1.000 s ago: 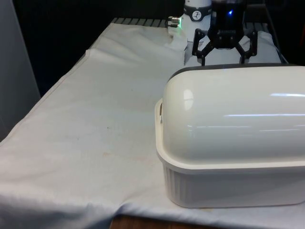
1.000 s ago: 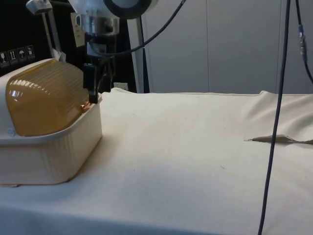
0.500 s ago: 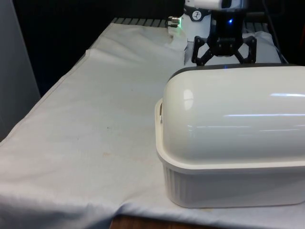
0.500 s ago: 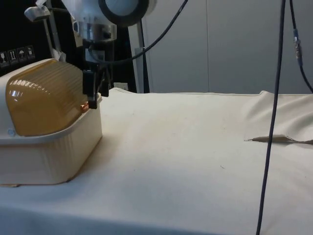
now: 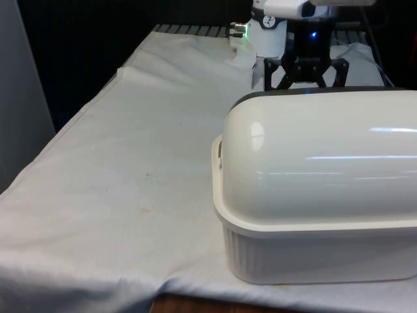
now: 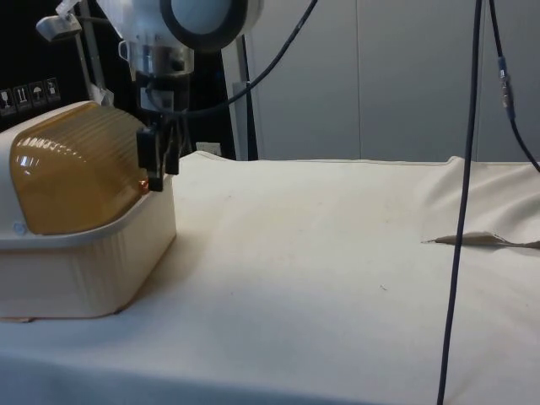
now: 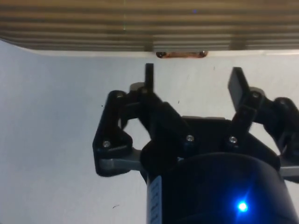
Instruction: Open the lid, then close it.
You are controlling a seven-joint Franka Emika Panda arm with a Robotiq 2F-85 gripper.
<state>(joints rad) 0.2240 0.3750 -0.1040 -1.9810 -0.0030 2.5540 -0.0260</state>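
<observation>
Item: bread box [image 5: 319,215], cream ribbed base with a rounded lid [image 5: 319,156]
Lid colour: glossy white from the front view, translucent amber with fine ribs [image 6: 76,173] from the side view
Lid state: down, resting closed on the base rim
Lid fitting: small copper-coloured handle [image 7: 181,54] at the lid's lower edge, on the side facing the robot
Box position: near end of the tabletop [image 5: 130,163], at the front view's right; at the left of the side view
Gripper [image 7: 194,77]: black, two-fingered, pointing down just beyond the box's far side
Gripper height: fingertips level with the lid's lower edge in the side view [image 6: 156,164]
Jaws: spread apart, nothing between them; the handle lies just ahead of the gap
Contact: whether a finger [image 7: 149,77] touches the lid cannot be told
Front view: gripper [image 5: 305,72] partly hidden behind the top of the lid
Tabletop cover: white cloth, creased, with a fold [image 6: 481,239] at the right of the side view
Other: dark cables [image 6: 460,211] hanging in front of the side view
</observation>
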